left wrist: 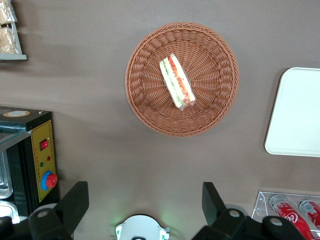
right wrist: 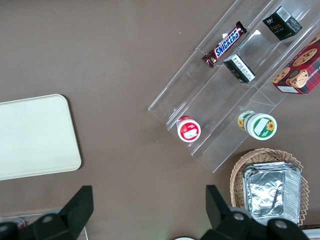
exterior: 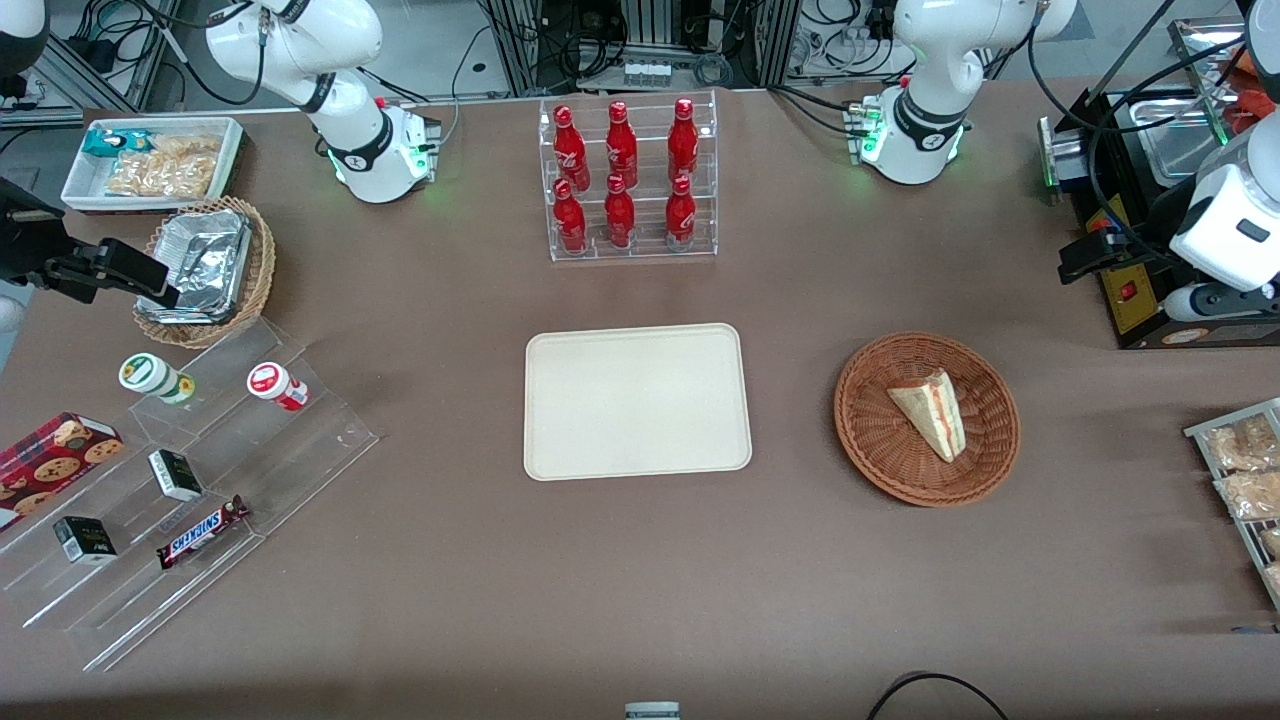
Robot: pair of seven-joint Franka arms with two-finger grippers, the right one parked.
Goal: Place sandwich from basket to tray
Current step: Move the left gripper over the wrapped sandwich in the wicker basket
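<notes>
The sandwich (exterior: 932,410), a pale bread wedge with red and green filling, lies in the round reddish-brown wicker basket (exterior: 880,450). The cream tray (exterior: 637,400) lies flat and bare beside the basket, toward the parked arm's end. My left gripper (exterior: 1085,262) hangs high above the table, farther from the front camera than the basket and next to a black appliance. It is open and holds nothing. In the left wrist view its fingers (left wrist: 75,200) stand wide apart, well clear of the sandwich (left wrist: 177,82), the basket (left wrist: 145,110) and the tray (left wrist: 295,112).
A clear rack of red bottles (exterior: 628,180) stands farther from the front camera than the tray. The black appliance (exterior: 1140,300) and a rack of snack packets (exterior: 1240,480) are at the working arm's end. A clear stepped stand (exterior: 300,440), a foil basket (exterior: 205,270) and a white bin (exterior: 155,160) are at the parked arm's end.
</notes>
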